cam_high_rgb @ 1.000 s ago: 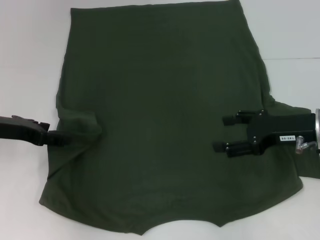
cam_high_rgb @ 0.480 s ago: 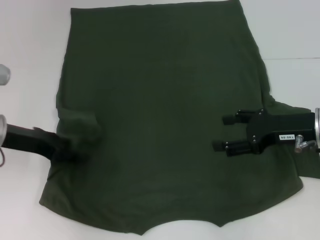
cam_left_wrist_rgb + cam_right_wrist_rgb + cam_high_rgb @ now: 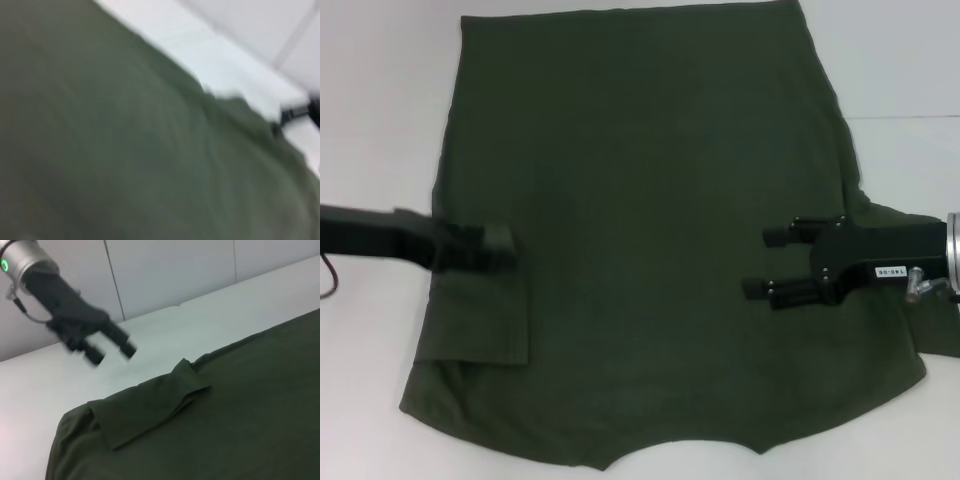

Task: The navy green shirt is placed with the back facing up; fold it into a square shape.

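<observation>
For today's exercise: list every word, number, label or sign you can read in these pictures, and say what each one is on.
Small white label on the right hand: it carries dark characters, too small to read.
The navy green shirt: plain back up, no print showing.
Left hand: no marking to read; a green light glows on the arm above it.

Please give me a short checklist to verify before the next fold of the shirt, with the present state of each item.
1. Left sleeve folded inward on the navy green shirt: ok.
2. Right sleeve folded inward: not ok, it lies outward under the right arm.
3. Left gripper free of cloth: ok, open, above the table.
4. Right gripper open above the shirt: ok.
5. Shirt body flat: ok.
</observation>
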Motion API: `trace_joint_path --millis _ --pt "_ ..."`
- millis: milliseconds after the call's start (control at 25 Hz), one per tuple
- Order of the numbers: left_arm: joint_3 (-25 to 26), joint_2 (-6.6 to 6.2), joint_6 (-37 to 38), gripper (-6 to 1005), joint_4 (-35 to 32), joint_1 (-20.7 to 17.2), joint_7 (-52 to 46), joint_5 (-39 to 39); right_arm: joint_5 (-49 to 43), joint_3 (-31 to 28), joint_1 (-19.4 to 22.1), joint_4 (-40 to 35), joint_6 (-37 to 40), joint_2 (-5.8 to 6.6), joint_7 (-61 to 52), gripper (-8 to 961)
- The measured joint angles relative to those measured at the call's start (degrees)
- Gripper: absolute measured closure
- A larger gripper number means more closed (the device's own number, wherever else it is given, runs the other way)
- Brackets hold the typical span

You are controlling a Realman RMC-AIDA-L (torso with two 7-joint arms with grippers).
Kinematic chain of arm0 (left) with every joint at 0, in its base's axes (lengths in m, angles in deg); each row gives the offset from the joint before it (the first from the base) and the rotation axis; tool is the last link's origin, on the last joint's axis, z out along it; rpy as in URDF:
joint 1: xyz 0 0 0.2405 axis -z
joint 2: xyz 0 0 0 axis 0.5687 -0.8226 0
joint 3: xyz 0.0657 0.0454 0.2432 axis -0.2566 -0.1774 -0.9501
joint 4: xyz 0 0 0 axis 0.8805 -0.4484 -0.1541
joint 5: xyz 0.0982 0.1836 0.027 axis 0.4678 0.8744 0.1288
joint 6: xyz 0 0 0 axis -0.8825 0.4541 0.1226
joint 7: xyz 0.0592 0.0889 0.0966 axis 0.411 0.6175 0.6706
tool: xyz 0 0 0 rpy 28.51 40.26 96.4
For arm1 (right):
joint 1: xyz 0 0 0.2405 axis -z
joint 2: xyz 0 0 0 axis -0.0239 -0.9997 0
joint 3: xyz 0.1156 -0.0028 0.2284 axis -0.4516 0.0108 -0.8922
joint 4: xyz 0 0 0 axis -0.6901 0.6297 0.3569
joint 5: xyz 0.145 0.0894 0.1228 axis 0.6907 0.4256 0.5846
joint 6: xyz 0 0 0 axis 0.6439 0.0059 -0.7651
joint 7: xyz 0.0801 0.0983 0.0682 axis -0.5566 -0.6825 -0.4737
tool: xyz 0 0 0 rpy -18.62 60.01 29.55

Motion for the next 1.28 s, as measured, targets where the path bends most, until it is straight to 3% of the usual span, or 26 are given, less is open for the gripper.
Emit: trace_joint_path --millis 200,440,720,880,1040,1280 --pt "2.1 0.61 -4.48 153 -0.2 -2.59 1.82 -7.43 0.42 -0.52 -0.09 0.0 -0.06 -0.31 -0.01 13" --pt "2.15 2.83 -11.93 153 0.68 -5.31 4.62 -17.16 0.81 -4.57 -0.9 -0.04 -0.66 -0.49 -0.01 12" --pt "2.27 4.26 -17.05 152 7.02 -6.81 15.82 -27.75 2.06 -9.57 -1.21 -0.01 -2.32 -0.57 -0.65 12" --pt "2.08 4.21 -17.02 152 14.01 -7.47 26.67 -32.94 3.89 -10.47 -1.07 -0.03 -2.6 -0.56 -2.94 12" --pt "0.15 3.82 -14.42 152 18.5 -8.07 37.71 -32.93 4.43 -11.01 -0.96 -0.05 -2.64 -0.17 -6.39 12" --pt "-7.7 1.44 -6.99 152 20.69 -10.14 43.73 -32.88 4.06 -10.51 -0.81 -0.08 -2.68 0.69 -10.65 13"
